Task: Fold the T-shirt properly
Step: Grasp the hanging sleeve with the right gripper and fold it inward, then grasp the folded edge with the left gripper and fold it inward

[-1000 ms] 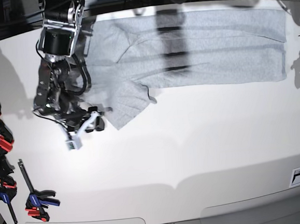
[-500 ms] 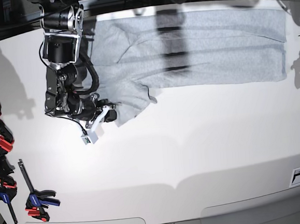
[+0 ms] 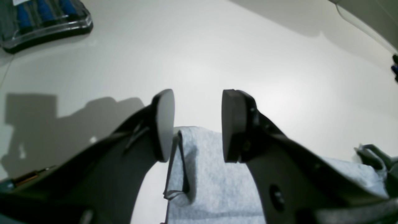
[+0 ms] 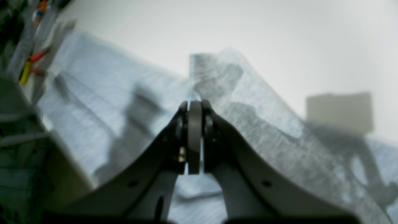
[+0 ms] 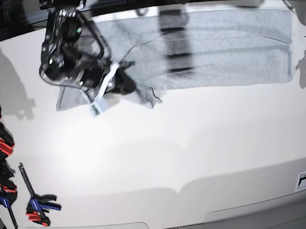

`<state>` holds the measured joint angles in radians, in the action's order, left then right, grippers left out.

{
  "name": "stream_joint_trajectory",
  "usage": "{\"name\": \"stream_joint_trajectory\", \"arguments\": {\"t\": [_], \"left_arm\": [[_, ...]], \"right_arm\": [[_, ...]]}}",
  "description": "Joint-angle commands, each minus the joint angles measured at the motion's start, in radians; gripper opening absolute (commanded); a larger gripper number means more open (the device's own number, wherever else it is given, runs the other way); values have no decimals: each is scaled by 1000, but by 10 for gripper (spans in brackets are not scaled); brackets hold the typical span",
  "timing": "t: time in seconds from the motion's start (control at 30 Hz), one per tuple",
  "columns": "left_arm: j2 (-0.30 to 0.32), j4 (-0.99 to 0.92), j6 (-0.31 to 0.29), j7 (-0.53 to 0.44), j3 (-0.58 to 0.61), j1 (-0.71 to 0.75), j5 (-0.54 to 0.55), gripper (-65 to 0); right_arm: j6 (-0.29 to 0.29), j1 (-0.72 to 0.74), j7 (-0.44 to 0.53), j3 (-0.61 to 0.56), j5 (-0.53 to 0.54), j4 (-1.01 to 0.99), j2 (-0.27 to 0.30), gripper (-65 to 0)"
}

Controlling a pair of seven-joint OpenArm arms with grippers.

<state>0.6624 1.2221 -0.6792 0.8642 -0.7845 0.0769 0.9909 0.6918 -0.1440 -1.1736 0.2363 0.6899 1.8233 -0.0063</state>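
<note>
The white table (image 5: 197, 143) fills the base view. The grey T-shirt (image 5: 217, 48) lies spread along its far edge, folded lengthwise into a band, one end rumpled under the right arm. That arm's gripper (image 4: 194, 107) hangs over the cloth with its jaws pressed together; blur hides whether any fabric sits between them. The left gripper (image 3: 197, 123) stands spread above a corner of the shirt (image 3: 214, 183), gripping nothing. Red and blue clamps (image 5: 4, 174) lie at the table's edge, well apart from the shirt
</note>
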Motion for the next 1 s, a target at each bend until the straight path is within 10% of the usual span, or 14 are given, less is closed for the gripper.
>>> {"name": "stream_joint_trajectory", "arguments": {"t": [0.0,0.23,0.4,0.73,0.97], "left_arm": [[33,16,-6,-20,-7,-10,24,-417],[34,16,-6,-20,-7,-10,24,-417],[34,16,-6,-19,-7,-10,23,-417],[33,16,-6,-6,-7,113,-10,-235],[-5,15,-3,-77,-7,309,-44,-226]], "right_arm": [[6,-18,29,0,32,58,-13,-650],[6,-191,29,-2,43,137,-50,-650],[6,-247,98,-2,49,137,-49,-319],[6,-182,118,0,106,138,-49,-320],[6,-144,119,0,106,138,-49,-320]]}}
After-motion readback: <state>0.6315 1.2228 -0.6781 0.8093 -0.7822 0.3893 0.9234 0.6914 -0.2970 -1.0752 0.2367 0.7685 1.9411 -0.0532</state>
